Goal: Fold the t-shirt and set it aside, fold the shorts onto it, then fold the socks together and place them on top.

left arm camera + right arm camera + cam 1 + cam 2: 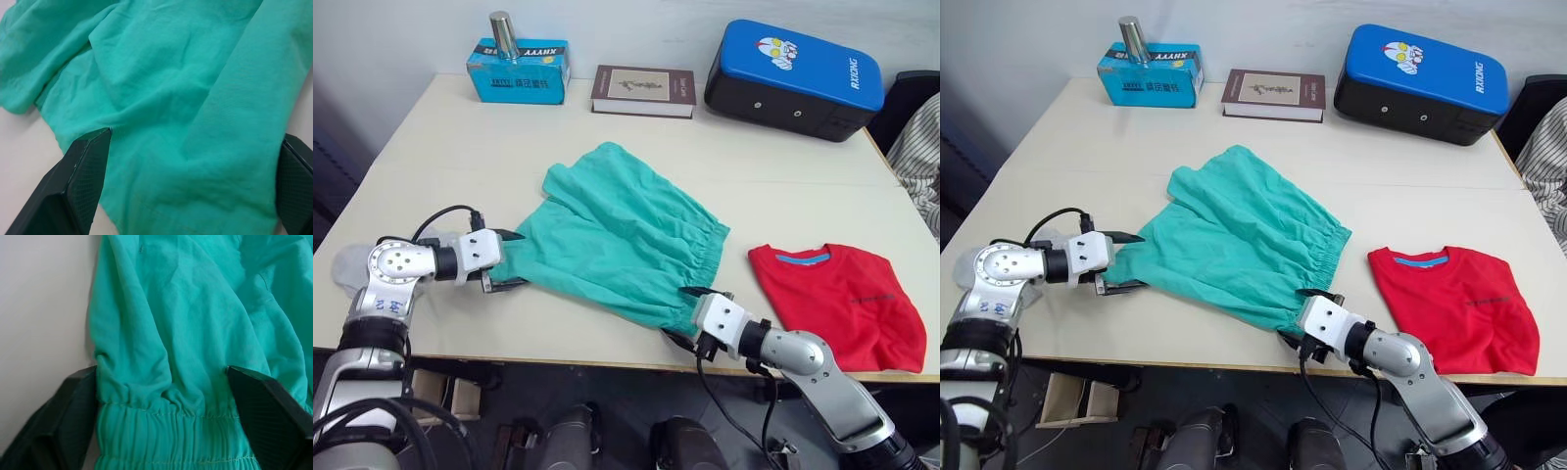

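At the near edge of the pale bench (773,186), two robot hands bracket the shorts (617,235), which lie spread across the centre of the frame with the gathered waistband toward the lower right and the leg hems toward the upper left. At lower left of the frame, the left hand (509,262) sits with its black fingers (85,166) parted around a leg edge of the teal cloth; the wrist view shows fabric between the fingers, which are spread and not yet pinched. At lower centre of the frame, the right hand (697,315) likewise stands spread at the waistband corner, elastic bunched between its fingers (264,401) without being clamped.

To the right of the frame, the t-shirt (842,299) lies already folded into a red rectangle near the bench's front edge, well apart from the shorts. The grey socks can be made out only partly, behind the left arm.

By appearance the shorts are light, soft and limp; they will sag and crease rather than hold shape, so a fold is likely to need two held points. The thicker elastic band and a hemmed leg edge look the surest places to pinch.

Across the top of the frame rest a blue box (519,70), a book (643,90) and a blue-lidded case (795,78).
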Motion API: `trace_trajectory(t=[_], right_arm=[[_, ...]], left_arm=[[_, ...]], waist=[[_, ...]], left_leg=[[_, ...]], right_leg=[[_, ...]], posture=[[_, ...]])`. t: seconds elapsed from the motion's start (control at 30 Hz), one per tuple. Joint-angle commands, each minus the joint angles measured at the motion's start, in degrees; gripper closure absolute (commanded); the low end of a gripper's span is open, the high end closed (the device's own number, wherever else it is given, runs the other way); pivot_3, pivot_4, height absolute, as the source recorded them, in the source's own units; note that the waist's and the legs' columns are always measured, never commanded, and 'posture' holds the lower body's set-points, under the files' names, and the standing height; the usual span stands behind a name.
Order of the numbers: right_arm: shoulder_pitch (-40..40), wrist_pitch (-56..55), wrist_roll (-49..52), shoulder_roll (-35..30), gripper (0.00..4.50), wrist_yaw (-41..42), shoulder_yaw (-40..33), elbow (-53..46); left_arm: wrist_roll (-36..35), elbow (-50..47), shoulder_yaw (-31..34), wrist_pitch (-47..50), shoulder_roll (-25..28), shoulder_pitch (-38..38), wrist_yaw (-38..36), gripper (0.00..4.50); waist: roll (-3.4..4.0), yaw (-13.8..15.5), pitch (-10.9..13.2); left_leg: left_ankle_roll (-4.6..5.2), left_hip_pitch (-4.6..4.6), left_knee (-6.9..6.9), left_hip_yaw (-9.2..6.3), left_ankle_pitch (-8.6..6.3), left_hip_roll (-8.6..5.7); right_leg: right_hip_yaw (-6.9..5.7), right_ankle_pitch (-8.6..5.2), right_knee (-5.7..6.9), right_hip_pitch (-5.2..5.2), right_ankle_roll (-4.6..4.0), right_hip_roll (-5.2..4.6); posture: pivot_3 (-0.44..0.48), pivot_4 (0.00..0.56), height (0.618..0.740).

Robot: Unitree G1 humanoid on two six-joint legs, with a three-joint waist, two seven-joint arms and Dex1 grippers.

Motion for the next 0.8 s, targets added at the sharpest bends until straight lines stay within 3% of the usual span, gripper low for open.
trace_trajectory(t=[0.03, 0.13, 0.27, 0.3, 0.5, 0.63, 0.8], right_arm=[[-0.73, 0.01, -1.28, -0.52, 1.88, 0.88, -0.94, 1.31], [-0.70, 0.85, -0.85, -0.63, 2.89, 1.56, -1.73, 0.85], [1.15, 3.28, 1.52, -1.13, 4.34, 2.87, -4.20, -1.22], [1.61, 3.42, 2.19, -1.22, 4.50, 3.51, -4.66, -1.57], [1.79, 2.46, 5.75, -2.41, 4.50, 7.44, -7.55, -1.90], [3.38, -4.58, 11.40, -6.44, 4.50, 18.18, -8.85, -1.59], [4.78, -7.78, 13.69, -8.26, 4.50, 22.29, -11.24, 0.30]], left_arm=[[5.86, 9.38, -3.80, -0.72, -2.01, -2.97, 3.00, 0.19], [5.30, 12.77, -4.61, -0.07, -3.72, -5.03, -0.20, 0.90], [1.80, 13.84, -2.89, 3.36, -5.48, -5.01, -5.62, 2.24], [0.80, 13.64, -2.33, 4.85, -5.68, -4.64, -7.34, 2.59], [-7.56, 5.09, 1.03, 14.95, -3.86, 1.92, -22.56, 4.46], [-15.71, -15.35, 3.59, 25.61, 1.17, 14.85, -28.43, 4.46], [-25.06, -42.48, 8.36, 39.29, 8.25, 34.54, -25.67, 4.46]], waist=[[0.18, 0.01, -0.19], [0.28, -0.01, -0.30], [0.31, 0.15, -0.33], [0.31, 0.18, -0.34], [0.30, -0.35, -0.34], [0.30, -1.94, -0.34], [0.27, -3.23, -0.29]], left_leg=[[0.02, 0.00, 0.02, 0.01, 0.00, 0.00], [0.09, 0.01, 0.05, 0.01, -0.02, 0.00], [0.07, 0.00, 0.13, 0.00, -0.01, -0.01], [0.07, -0.01, 0.15, -0.01, -0.01, -0.01], [0.00, -0.02, 0.15, -0.01, -0.03, 0.01], [-0.17, -0.02, 0.12, 0.00, -0.16, 0.07], [-0.25, 0.01, 0.05, -0.03, -0.23, 0.20]], right_leg=[[0.01, 0.00, 0.01, 0.00, 0.00, 0.00], [0.01, 0.00, 0.03, 0.00, 0.00, 0.00], [0.00, 0.00, 0.08, 0.02, 0.00, -0.02], [0.00, 0.00, 0.08, 0.03, 0.00, -0.02], [0.00, 0.00, 0.08, 0.01, 0.01, -0.01], [0.01, 0.00, 0.08, -0.01, 0.01, 0.04], [0.03, 0.00, 0.05, -0.02, 0.02, 0.12]], posture=[[0.000, 0.150, 0.740], [0.000, 0.150, 0.740], [0.000, 0.150, 0.740], [0.000, 0.150, 0.740], [0.000, 0.150, 0.740], [0.000, 0.150, 0.740], [0.000, 0.150, 0.740]])
